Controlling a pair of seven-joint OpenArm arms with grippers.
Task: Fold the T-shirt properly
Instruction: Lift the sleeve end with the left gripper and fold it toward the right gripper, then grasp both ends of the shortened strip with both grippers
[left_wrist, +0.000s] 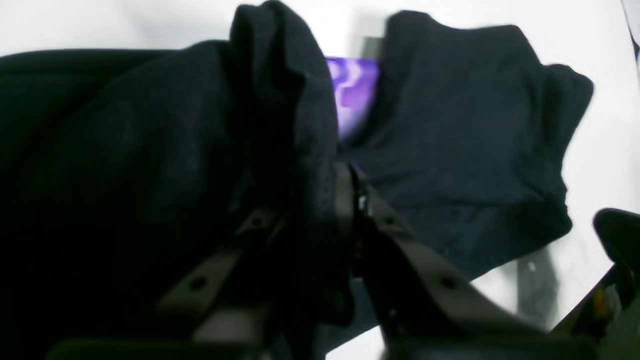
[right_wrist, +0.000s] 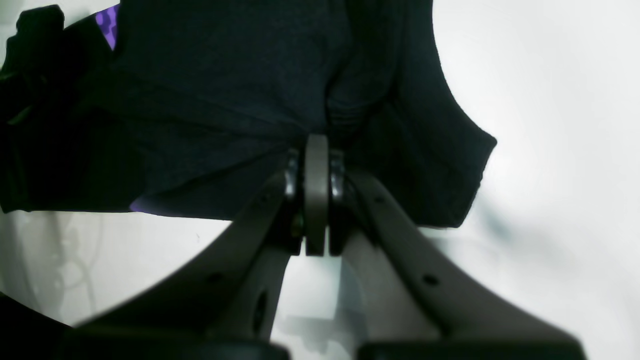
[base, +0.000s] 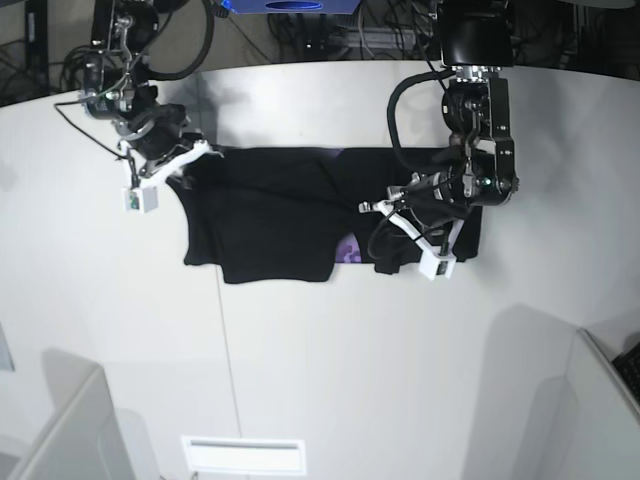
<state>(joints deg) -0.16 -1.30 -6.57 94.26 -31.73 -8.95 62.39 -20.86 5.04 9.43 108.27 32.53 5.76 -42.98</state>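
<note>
The black T-shirt (base: 270, 215) lies spread and partly folded on the white table (base: 330, 370). A bit of its purple print (base: 348, 250) shows between two folded flaps, and also in the left wrist view (left_wrist: 355, 90). My left gripper (left_wrist: 350, 195) is shut on a raised fold of the T-shirt (left_wrist: 460, 125), which drapes over its fingers; in the base view it (base: 392, 212) is over the shirt's right part. My right gripper (right_wrist: 317, 150) is shut on an edge of the T-shirt (right_wrist: 225, 75), at the shirt's far left corner in the base view (base: 188, 160).
Grey partitions stand at the front left (base: 70, 430) and front right (base: 590, 410). A white slotted plate (base: 243, 455) lies at the table's front edge. Cables and a blue object (base: 290, 6) are beyond the far edge.
</note>
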